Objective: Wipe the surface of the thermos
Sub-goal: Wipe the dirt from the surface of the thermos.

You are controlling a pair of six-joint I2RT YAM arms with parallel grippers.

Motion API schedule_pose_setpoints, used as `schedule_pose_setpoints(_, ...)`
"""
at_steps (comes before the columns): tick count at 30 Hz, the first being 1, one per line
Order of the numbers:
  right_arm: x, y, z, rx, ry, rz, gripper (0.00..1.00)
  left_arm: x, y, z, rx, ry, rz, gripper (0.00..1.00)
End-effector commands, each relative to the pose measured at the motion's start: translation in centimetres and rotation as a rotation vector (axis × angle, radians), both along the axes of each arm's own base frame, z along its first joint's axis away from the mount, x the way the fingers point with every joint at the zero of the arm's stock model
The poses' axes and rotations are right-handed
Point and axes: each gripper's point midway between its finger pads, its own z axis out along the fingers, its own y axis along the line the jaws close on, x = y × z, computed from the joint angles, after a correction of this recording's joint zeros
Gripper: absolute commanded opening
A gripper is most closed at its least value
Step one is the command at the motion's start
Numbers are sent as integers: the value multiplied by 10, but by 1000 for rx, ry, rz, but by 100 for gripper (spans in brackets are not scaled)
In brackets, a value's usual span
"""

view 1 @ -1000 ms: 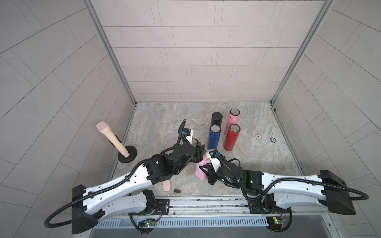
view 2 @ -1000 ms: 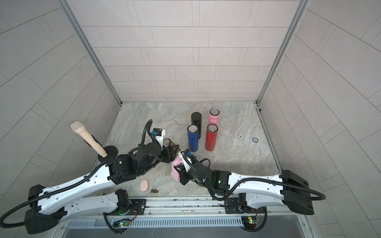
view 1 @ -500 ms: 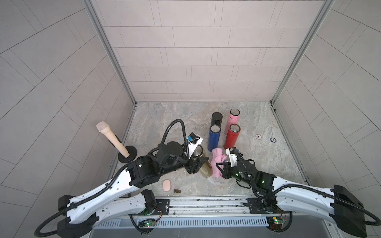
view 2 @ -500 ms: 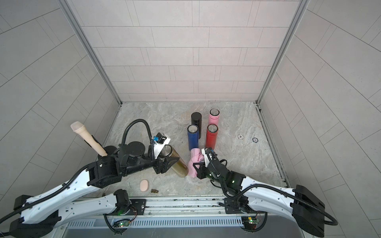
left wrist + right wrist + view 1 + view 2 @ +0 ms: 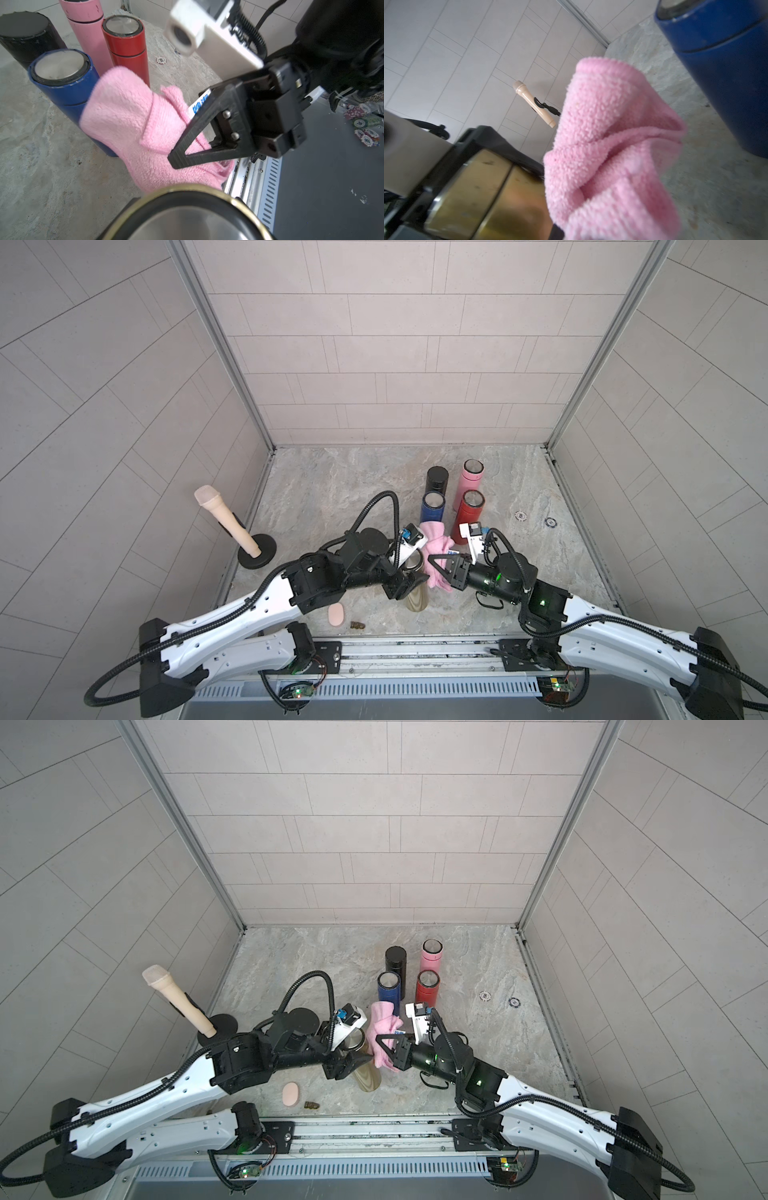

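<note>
Nearest me, my left gripper [image 5: 409, 580] is clamped round the gold thermos [image 5: 417, 596], close to the front edge of the floor [image 5: 332, 489]. My right gripper [image 5: 434, 568] pinches the pink cloth [image 5: 434, 541], which seems to press against the thermos's side. Just behind stand the blue flask [image 5: 432, 509] and the red flask [image 5: 467, 516].

The left arm [image 5: 232, 614] and right arm [image 5: 623, 626] are showing white shells between blocky black joints. Ribbed black cables [image 5: 384, 493] are running along them. Each wrist is carrying a white camera block [image 5: 471, 537], and the left one is showing a blue patch [image 5: 411, 536]. A green light [image 5: 542, 602] is glowing on a black joint of the right arm. The right gripper [image 5: 176, 158] is showing a black, ridged finger [image 5: 195, 128] shaped as an open triangle, with two silver screws [image 5: 226, 113] sitting at its root.
</note>
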Motion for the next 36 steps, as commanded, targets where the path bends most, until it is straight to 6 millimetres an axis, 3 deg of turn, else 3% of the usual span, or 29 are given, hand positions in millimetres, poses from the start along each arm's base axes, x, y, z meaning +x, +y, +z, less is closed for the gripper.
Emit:
schedule_pose_setpoints(1,-7,3,62,160,-79,50,0,3,-13,17,-74,-80,-34,0)
schedule_pose_setpoints(4,-9,5,79,166,-120,65,0,5,-15,15,-75,-83,-33,0)
schedule_pose_setpoints(6,-8,8,73,143,-117,69,0,5,-16,15,-79,-85,-33,0)
schedule_pose_setpoints(14,-1,6,-30,25,47,19,0,10,-4,31,-108,-143,18,0)
schedule_pose_setpoints(18,-3,-6,-60,-27,81,-17,0,17,7,41,-130,-176,82,0)
schedule_pose_setpoints(21,-5,-9,-50,-17,50,-16,0,22,12,46,-153,-170,134,0)
schedule_pose_setpoints(29,-11,-4,28,56,-120,36,0,37,6,38,-146,-88,235,0)
schedule_pose_setpoints(32,-14,3,19,29,-100,61,0,47,15,43,-177,-100,327,0)
schedule_pose_setpoints(36,-15,7,-33,-71,-13,49,0,61,33,58,-235,-115,466,0)
